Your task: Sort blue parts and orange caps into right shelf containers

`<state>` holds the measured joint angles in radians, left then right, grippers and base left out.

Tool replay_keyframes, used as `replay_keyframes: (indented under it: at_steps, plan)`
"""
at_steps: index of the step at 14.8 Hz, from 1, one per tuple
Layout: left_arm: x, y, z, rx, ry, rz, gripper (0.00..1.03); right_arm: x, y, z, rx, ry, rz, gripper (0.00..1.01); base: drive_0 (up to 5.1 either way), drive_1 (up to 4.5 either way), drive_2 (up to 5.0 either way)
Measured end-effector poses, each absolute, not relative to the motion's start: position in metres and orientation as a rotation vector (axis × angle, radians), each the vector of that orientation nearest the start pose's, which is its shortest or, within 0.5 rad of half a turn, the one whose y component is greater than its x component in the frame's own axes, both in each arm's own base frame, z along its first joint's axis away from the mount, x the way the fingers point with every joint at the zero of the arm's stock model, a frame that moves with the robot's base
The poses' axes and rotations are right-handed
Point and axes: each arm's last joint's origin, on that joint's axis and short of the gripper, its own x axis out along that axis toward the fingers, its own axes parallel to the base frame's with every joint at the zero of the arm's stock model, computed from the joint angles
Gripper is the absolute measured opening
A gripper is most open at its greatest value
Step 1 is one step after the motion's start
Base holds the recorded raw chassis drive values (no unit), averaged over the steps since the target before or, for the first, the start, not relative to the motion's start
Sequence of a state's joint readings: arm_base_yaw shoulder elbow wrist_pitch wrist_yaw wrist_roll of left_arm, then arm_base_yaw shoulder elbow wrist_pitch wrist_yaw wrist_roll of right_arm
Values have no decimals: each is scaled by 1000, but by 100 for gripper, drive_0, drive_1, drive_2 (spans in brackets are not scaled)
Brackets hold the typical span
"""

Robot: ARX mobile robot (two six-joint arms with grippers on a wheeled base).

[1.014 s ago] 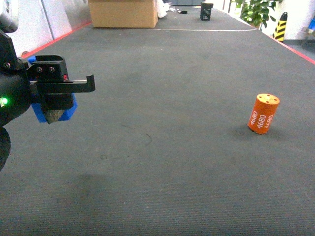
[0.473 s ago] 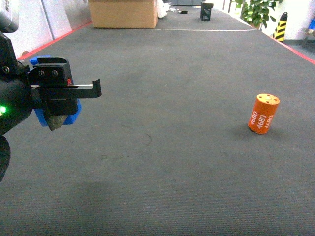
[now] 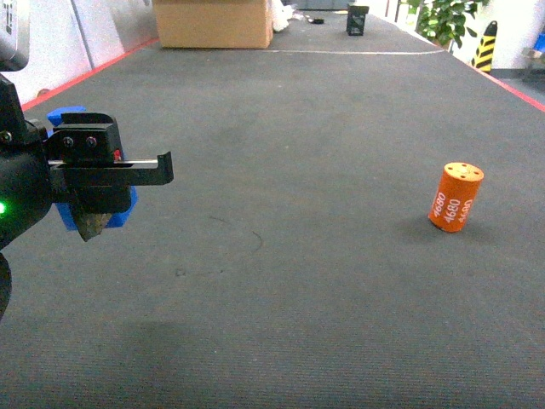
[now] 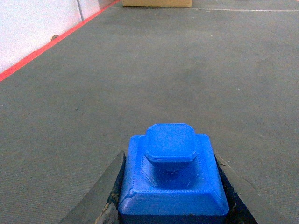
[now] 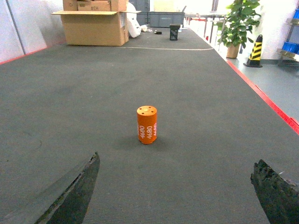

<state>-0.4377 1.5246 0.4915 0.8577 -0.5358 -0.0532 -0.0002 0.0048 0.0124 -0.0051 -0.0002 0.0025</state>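
Fingers (image 4: pixel 105 196) of the left gripper (image 4: pixel 173 205) are clamped on either side of a small bright-blue plastic blocky part (image 4: pixel 173 179), held clear above the dark grey carpeted floor (image 3: pixel 298 281); the right gripper (image 5: pixel 173 196) is spread wide and empty. Judged progress: one blue part is in hand but not delivered. The short orange cylindrical cap printed "4680" (image 5: pixel 146 124) stands upright on the floor ahead of the right gripper, untouched; shelf containers are in view in the distance.
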Motion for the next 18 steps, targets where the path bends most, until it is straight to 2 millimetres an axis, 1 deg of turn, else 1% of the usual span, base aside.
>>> replay_keyframes:
  at_steps: [18]
  plan:
    - [256, -104, 172, 28, 150, 105, 41, 97, 0, 167, 3, -2, 0, 98, 0, 0, 0]
